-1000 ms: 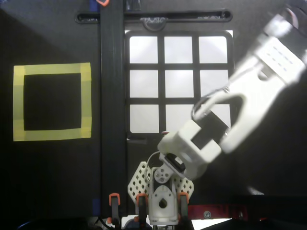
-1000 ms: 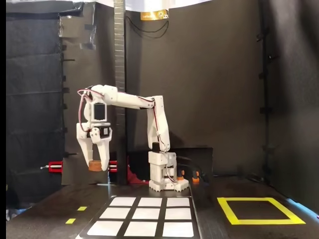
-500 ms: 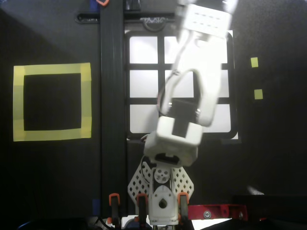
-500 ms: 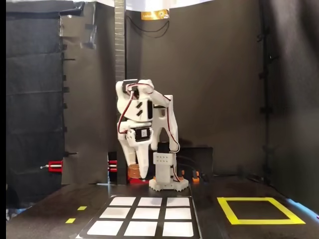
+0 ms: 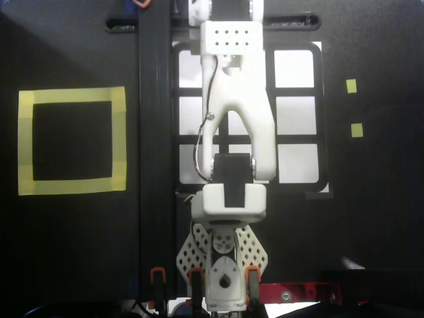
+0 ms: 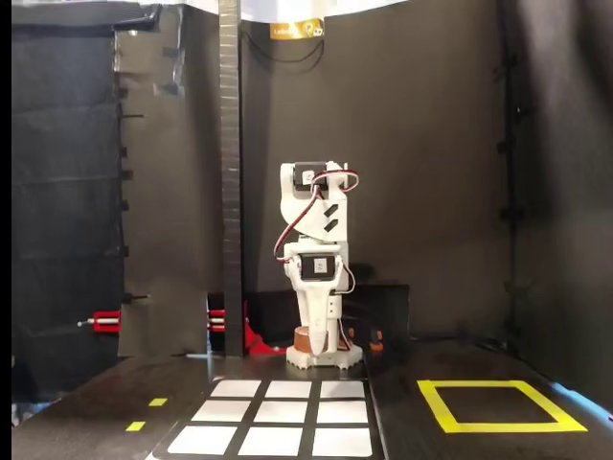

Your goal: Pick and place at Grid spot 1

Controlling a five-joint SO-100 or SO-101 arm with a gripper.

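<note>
A square outline of yellow tape (image 5: pixel 71 141) is laid on the black table (image 5: pixel 384 199), at the left of the overhead view and at the right of the fixed view (image 6: pixel 500 405). Two small yellow tape markers (image 5: pixel 354 108) are seen on the opposite side. A black upright post (image 6: pixel 230 182) is set near a red clamp (image 6: pixel 107 319). Black cloth (image 6: pixel 431 153) is hung behind.

Light falls from above me; the surroundings are dim and black. My white arm (image 5: pixel 232 112) glares, overexposed. Both views look soft.
</note>
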